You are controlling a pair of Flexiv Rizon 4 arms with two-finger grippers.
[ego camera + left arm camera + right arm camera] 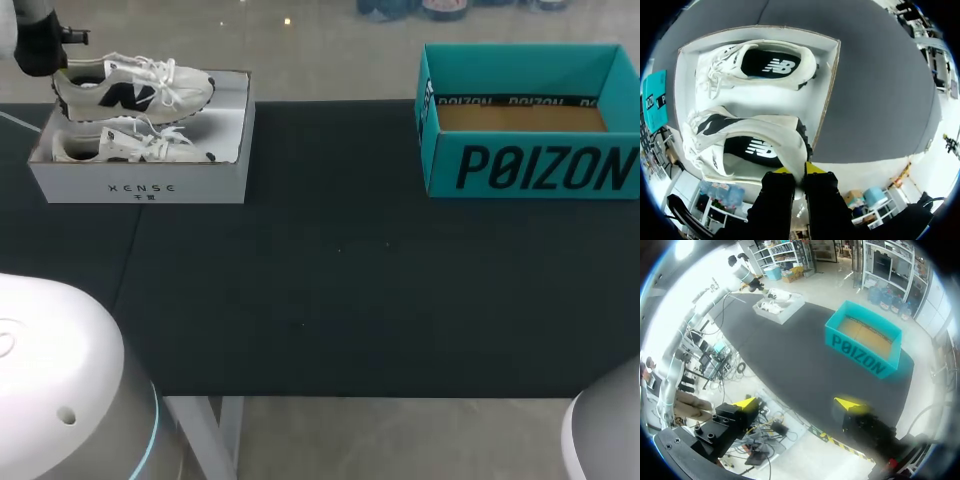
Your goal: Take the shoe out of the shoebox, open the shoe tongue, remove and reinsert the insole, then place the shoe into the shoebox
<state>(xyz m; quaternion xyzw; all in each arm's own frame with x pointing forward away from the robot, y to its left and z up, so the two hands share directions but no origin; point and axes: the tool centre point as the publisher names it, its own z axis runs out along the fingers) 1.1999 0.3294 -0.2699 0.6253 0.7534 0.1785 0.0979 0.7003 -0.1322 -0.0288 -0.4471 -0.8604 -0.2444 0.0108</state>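
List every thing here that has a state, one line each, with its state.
left gripper: shut on the held shoe's heel.
right gripper: open, holding nothing.
held shoe: gripped at the heel, over the white shoebox.
second shoe: lying in the white shoebox, untouched.
white shoebox: open, no lid on it.
teal box: open, empty.

Left gripper [45,55] apparently grips a shoe [135,88] over the white shoebox [140,182].

A table [330,290] covered in dark, matte cloth fills the scene, standing on white legs [212,432] over a pale grey, glossy floor [320,45] catching small light reflections.
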